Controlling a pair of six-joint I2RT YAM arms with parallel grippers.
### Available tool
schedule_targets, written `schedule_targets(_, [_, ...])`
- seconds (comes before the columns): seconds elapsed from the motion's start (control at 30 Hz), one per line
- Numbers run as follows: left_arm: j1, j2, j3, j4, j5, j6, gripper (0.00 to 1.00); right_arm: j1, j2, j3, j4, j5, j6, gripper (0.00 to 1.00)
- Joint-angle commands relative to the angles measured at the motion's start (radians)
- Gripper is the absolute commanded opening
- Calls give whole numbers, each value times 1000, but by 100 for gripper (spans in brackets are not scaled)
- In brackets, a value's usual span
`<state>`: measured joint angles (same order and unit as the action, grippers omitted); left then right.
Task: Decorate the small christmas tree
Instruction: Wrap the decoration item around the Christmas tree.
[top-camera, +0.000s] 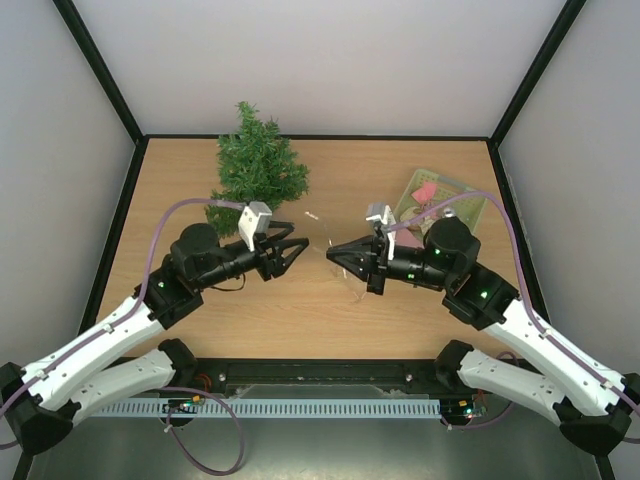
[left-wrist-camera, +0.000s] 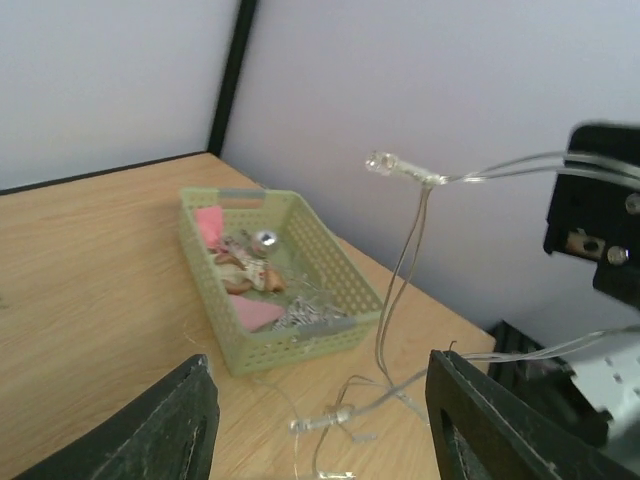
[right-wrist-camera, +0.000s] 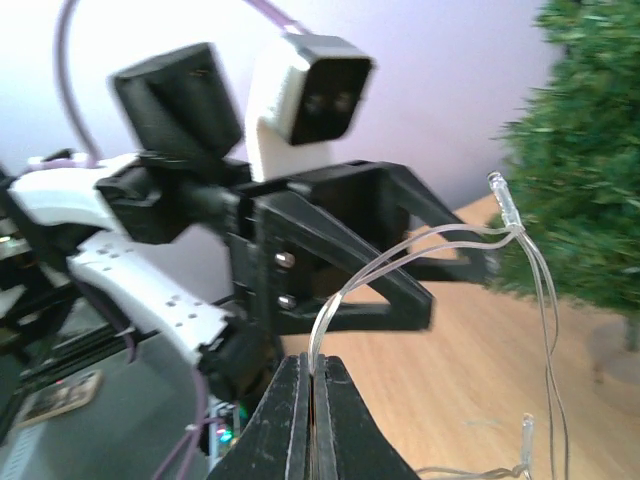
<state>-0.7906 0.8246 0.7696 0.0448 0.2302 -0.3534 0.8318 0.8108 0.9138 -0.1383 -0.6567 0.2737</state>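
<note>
Tabletop (top-camera: 330, 190): bare wood, walled on three sides.

Arms, two. Left arm (top-camera: 100, 340) and right arm (top-camera: 540, 340) both rise from the near edge, bend at the elbow and turn inward. Their wrists are level and face each other over the middle of the tabletop, tips near but apart.

Tree (top-camera: 258, 165), one: upright at the far edge, left of middle, just beyond the left wrist. The top view shows all of it. The right wrist view catches only its green flank at the right border. The left wrist view misses it.

Basket (top-camera: 445, 178), one: pale green mesh near the far right corner. From above the right arm half covers it. The left wrist view shows inside: pink pieces, a silver ball and small trinkets, too jumbled to count.

Left gripper (top-camera: 296, 250): fingers spread wide, pinching nothing.

Right gripper (right-wrist-camera: 315, 390): fingers pressed together, clamping the wire (right-wrist-camera: 400, 255) at the tips. Only this wrist view shows the pinch.

The wire is one clear string, barely visible from above. It loops up from the right gripper, then hangs down to the tabletop.

Bulbs (left-wrist-camera: 380, 162): two visible in the right wrist view, one raised and one lying low, and at least three in the left.
</note>
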Motion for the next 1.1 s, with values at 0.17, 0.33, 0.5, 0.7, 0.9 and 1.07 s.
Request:
schedule_targets(0.17, [-6,60,-78,337,348,70,62,0,-21,5,111,-229,61,2])
schedule_targets(0.33, [-28,96,-82,370,327,95,65,1,-1,2,128,-240,71,2])
schedule_targets(0.5, [-29,137,-65,377,284,115,63,1,-1,-12,139,-263,75,2])
schedule_targets(0.7, [-33,167,-48,368,233,144,56,1,-4,-19,127,-264,61,2])
schedule_targets(0.9, [-40,136,-80,429,223,145,49,0,-6,-20,103,-262,40,2])
schedule_targets(1.07, [-41,106,-92,433,226,165,17,0,-5,-17,78,-217,20,2])
